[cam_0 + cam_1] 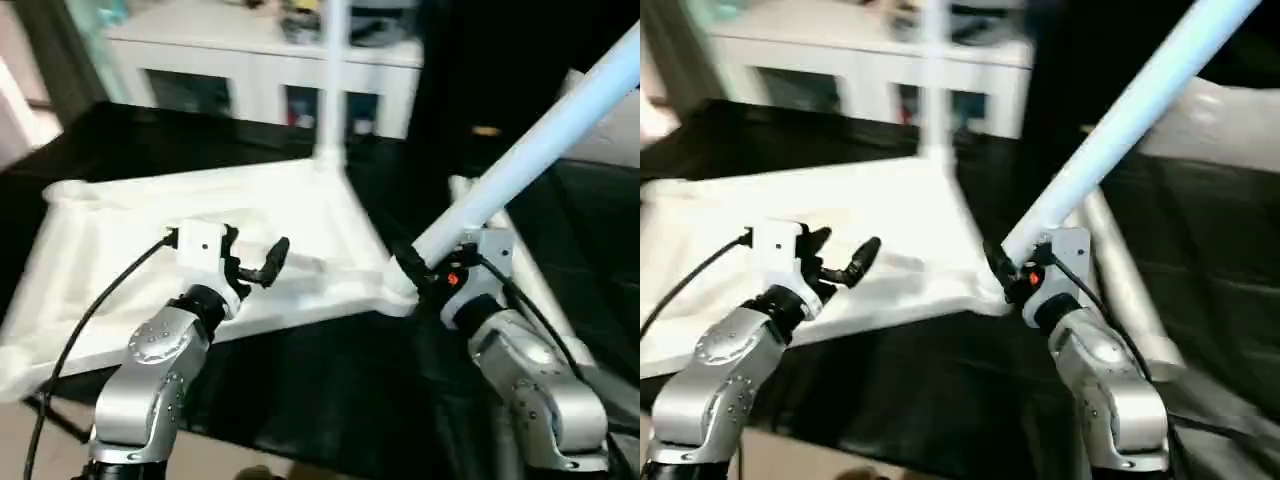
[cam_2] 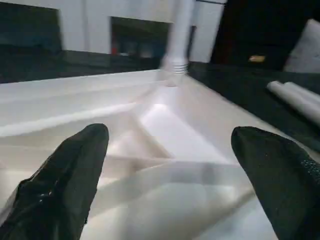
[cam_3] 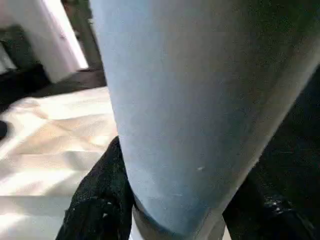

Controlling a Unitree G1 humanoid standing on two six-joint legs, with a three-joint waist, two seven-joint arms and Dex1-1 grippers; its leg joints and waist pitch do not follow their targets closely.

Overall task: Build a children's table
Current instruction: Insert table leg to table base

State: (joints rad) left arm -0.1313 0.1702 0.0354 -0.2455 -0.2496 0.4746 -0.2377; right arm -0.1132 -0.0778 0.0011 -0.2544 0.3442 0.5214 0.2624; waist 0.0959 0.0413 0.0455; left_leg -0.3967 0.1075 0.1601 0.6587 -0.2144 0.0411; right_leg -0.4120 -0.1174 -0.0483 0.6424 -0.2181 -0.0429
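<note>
The children's table top (image 1: 110, 250) lies upside down on a black surface, ribbed side up. One white leg (image 1: 333, 80) stands upright in its far corner socket. My right gripper (image 1: 420, 262) is shut on a second leg (image 1: 530, 150) close to its lower end. That leg leans up and to the right, and its foot is still in the air by the near right corner socket (image 1: 398, 290). In the right wrist view the held leg (image 3: 190, 100) sits between my black fingers (image 3: 100, 200). My left gripper (image 1: 255, 255) hovers open over the ribs, holding nothing; its fingers (image 2: 60, 180) are spread wide.
Two loose white legs (image 1: 1120, 270) lie on the black surface (image 1: 330, 400) right of the top. A white cabinet (image 1: 260, 60) with shelves stands behind. A pale object (image 1: 1220, 120) sits at the far right.
</note>
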